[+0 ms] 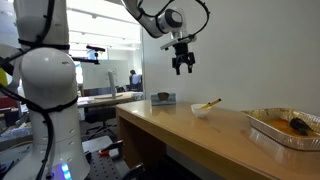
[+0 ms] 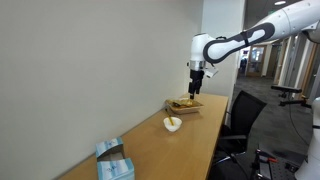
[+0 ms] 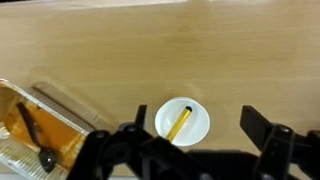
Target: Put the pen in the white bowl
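We find the pen (image 3: 181, 125) lying in the white bowl (image 3: 199, 111) on the bench (image 3: 120, 50), the gripper (image 1: 183, 69) hanging high above with jaws spread and empty; we judge placement complete, only withdrawal outstanding.

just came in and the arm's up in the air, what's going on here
A robot arm holds its pincer open and empty, high above the wooden table. The yellow pen already lies in the small white bowl, one end poking over the rim. A foil tray sits on the table near the bowl. Nothing is being gripped, so the job looks done.
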`<state>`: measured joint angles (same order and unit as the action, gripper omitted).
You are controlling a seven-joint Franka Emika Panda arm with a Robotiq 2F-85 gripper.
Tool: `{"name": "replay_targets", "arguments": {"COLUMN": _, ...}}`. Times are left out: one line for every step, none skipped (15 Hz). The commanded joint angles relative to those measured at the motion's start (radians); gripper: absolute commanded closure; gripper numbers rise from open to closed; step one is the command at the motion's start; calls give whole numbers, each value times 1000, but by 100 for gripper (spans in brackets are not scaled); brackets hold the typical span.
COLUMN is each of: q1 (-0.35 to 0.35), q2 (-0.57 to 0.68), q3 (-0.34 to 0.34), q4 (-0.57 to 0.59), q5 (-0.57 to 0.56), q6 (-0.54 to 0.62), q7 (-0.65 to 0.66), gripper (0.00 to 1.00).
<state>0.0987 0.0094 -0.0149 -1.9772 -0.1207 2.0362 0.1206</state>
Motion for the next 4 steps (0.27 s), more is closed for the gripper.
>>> {"name": "replay_targets", "arguments": {"q1": -24, "q2": -71, "q3": 20, "q4": -80, "q5": 30, "q6": 51, "q7": -97, "gripper": 0}}
{"name": "replay_targets", "arguments": {"q1": -24, "q2": -82, "q3": 21, "q4": -91, "q5": 32, "q6": 59, "q7": -107, "gripper": 0}}
{"name": "replay_targets", "arguments": {"q1": -25, "q2": -94, "q3": 21, "q4": -104, "q5": 28, "q6": 73, "q7": -116, "gripper": 0}}
{"name": "replay_targets", "arguments": {"q1": -25, "q2": -104, "q3": 22, "q4": -116, "q5": 21, "q6": 90, "q7": -109, "gripper": 0}}
